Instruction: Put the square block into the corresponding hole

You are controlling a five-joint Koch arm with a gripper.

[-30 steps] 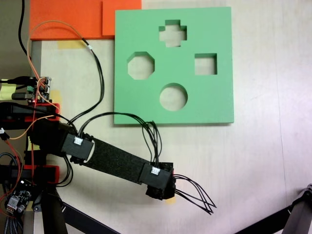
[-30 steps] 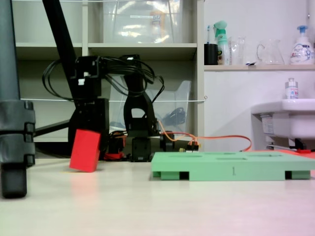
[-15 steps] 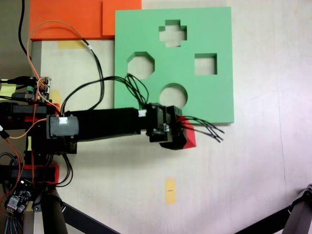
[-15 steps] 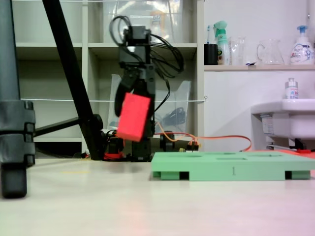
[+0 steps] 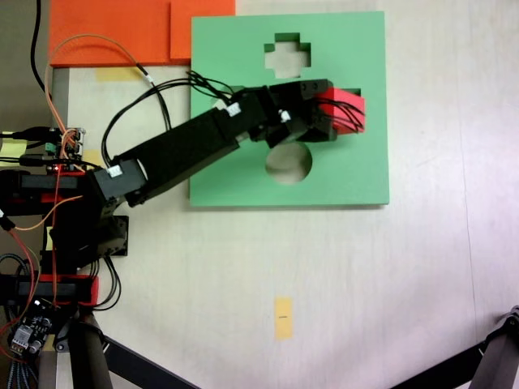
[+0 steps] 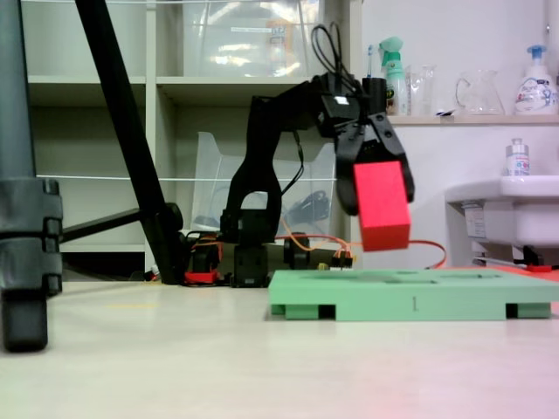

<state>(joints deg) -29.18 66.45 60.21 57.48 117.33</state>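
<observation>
From above, we see the arm stretched out over the green foam board (image 5: pixel 243 174), and the gripper (image 5: pixel 328 113) has its jaws closed on the square block (image 5: pixel 345 109). The red cube sits right over the square hole (image 5: pixel 350 90), hiding nearly all of it; just a sliver of the cutout peeks out along its top edge. The round cutout (image 5: pixel 289 164) lies clear just below the arm, the cross-shaped cutout (image 5: pixel 288 53) is free at the top, and we can't make out the octagonal one under the arm. To the right of the block, the board's edge is near, with bare tabletop (image 5: pixel 430 243) beyond it. The orange foam sheets (image 5: pixel 113 28) sit at the top left corner, touching the board.

From the side, the gripper (image 6: pixel 382 188) grips the top of the block (image 6: pixel 383 208), which hangs tilted, its lower edge clear of the board (image 6: pixel 410 301) with open air between them. To the left, tabletop (image 6: pixel 175 349) runs free up to a black tripod leg (image 6: pixel 26 175).
</observation>
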